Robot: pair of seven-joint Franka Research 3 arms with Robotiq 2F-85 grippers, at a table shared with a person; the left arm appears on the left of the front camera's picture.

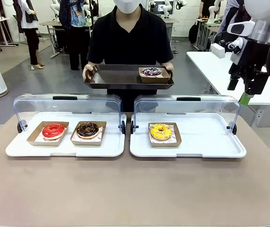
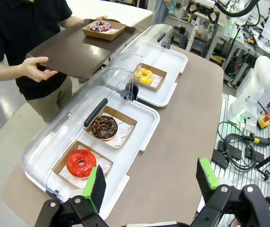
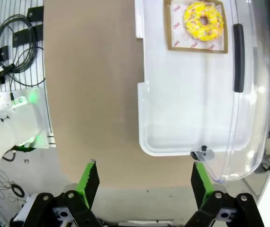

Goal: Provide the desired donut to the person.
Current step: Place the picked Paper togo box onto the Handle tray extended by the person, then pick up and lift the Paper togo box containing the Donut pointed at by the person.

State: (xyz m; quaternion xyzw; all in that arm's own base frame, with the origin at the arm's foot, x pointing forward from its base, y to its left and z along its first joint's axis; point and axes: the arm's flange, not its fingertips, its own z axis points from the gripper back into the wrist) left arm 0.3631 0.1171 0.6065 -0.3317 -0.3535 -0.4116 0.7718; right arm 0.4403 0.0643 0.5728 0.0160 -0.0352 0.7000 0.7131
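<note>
Brown and matte, the surface (image 1: 125, 189) carries two white trays side by side, their clear lids (image 1: 68, 106) tipped up and back toward the far edge. On the left white tray (image 1: 21, 150) a red donut (image 1: 53, 130) and a chocolate donut (image 1: 87, 129) sit next to each other, each in its own cardboard holder. On the right white tray (image 1: 211, 142) a yellow donut (image 1: 161, 131) sits in a holder toward that tray's left end.

Behind the raised lids stands the person (image 1: 130, 38) in a black shirt, both hands gripping the ends of a dark brown serving tray (image 1: 116, 78) held level (lifted in the air, not resting on the surface). A dark-glazed donut (image 1: 151, 72) with light sprinkles sits in a cardboard holder at the end of that tray toward the robot's right, close to the person's hand there.

The right end effector (image 1: 245, 94) hangs in the air off the right white tray's far right corner, well above it. Its wrist camera shows its green-padded fingers released, standing wide apart with nothing between them, over the surface's edge just beside the tray's end. The left end effector (image 2: 150, 182) is likewise released, fingers spread and gripping nothing, high over the left end of the surface with the red donut nearest below it.
</note>
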